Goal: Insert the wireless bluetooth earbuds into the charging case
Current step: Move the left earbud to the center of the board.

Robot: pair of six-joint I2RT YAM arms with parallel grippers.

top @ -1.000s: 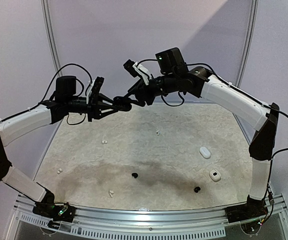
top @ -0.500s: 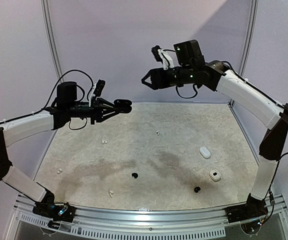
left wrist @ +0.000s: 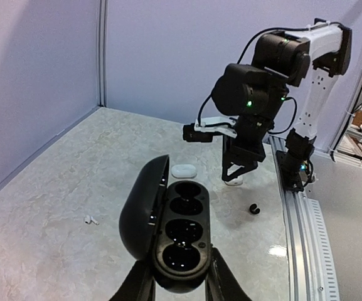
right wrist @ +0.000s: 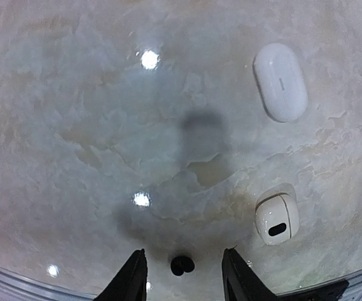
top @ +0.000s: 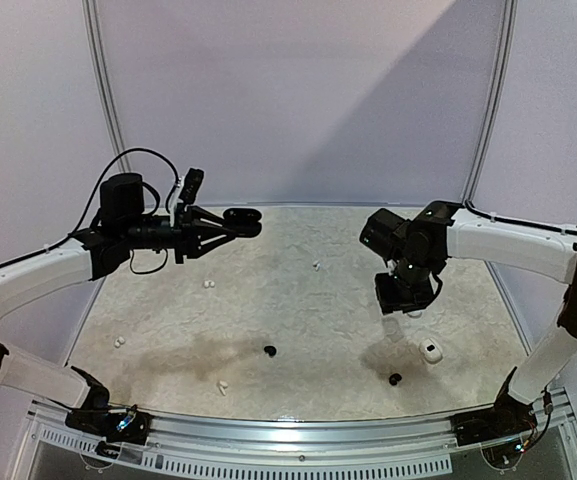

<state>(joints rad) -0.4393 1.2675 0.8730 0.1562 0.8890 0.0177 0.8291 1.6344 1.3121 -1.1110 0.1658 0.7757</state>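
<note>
My left gripper (top: 230, 222) is shut on the black charging case (top: 240, 216), held in the air with its lid open. In the left wrist view the case (left wrist: 181, 241) sits between my fingers (left wrist: 137, 285), its dark wells facing up. My right gripper (top: 406, 306) hangs open over the right of the table, pointing down, with nothing in it. A black earbud (right wrist: 182, 265) lies on the table below its fingertips. A second black earbud (top: 270, 351) lies mid-table. White earbuds (top: 317, 266) (top: 208, 284) (top: 120, 341) are scattered to the left.
A closed white case (right wrist: 276, 219) lies just right of the right gripper (right wrist: 184, 254), and a closed white case (right wrist: 281, 81) lies farther back. One more white earbud (top: 222, 386) rests near the front edge. The metal rail (top: 298, 432) runs along the near edge.
My right arm has pulled away from the held case, swung right and dropped low over the table. The left arm has hardly moved and still holds the open case.
</note>
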